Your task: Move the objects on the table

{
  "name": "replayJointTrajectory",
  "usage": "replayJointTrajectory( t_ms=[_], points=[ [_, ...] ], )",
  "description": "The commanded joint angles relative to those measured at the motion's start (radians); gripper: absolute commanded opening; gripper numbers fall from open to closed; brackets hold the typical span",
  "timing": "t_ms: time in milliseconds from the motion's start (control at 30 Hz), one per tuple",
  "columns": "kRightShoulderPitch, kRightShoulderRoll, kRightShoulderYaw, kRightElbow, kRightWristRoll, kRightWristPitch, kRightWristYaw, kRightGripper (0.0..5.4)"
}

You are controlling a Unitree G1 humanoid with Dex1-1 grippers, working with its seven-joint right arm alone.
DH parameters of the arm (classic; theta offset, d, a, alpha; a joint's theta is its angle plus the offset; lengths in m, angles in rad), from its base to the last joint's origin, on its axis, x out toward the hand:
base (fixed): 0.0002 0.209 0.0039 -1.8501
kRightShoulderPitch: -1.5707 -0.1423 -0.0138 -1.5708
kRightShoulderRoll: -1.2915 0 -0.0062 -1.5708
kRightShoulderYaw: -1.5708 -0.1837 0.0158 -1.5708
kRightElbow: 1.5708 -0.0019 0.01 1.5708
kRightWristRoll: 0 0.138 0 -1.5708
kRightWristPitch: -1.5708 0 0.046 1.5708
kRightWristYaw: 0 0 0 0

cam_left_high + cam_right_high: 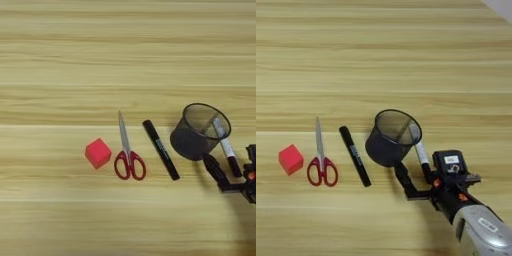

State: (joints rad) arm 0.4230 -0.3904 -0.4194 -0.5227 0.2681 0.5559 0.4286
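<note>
On the table (381, 60) a small red cube (290, 159) lies at the left. A long black marker (354, 156) lies further right. The round black wire-mesh pen cup (392, 138) stands upright just right of it. A white-barrelled marker (418, 145) lies on the table against the cup's right side, its black cap toward me. My right gripper (412, 168) comes in from the lower right, low over the table and open. Its left finger (215, 170) reaches close to the cup's base. The marker's capped end lies by the right finger.
Red-handled scissors (321, 161) lie between the cube and the black marker, blades pointing away from me. The silver forearm (481, 230) fills the lower right corner. A pale patch (502, 6) at the top right corner is off the table.
</note>
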Motion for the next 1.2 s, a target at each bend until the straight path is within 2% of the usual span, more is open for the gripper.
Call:
replayJointTrajectory(
  t_ms=[33, 167, 500, 733, 1200],
  points=[
    [0.002, -0.026, 0.000, -0.073, 0.028, 0.012, 0.012, 5.35],
    [0.012, -0.027, 0.008, -0.099, 0.052, 0.040, 0.029, 5.35],
    [0.067, -0.058, 0.082, -0.135, 0.025, 0.034, 0.085, 5.35],
    [0.091, -0.079, 0.132, -0.116, -0.007, 0.014, 0.117, 5.35],
    [0.067, -0.066, 0.207, -0.026, -0.094, -0.051, 0.106, 5.35]
  ],
)
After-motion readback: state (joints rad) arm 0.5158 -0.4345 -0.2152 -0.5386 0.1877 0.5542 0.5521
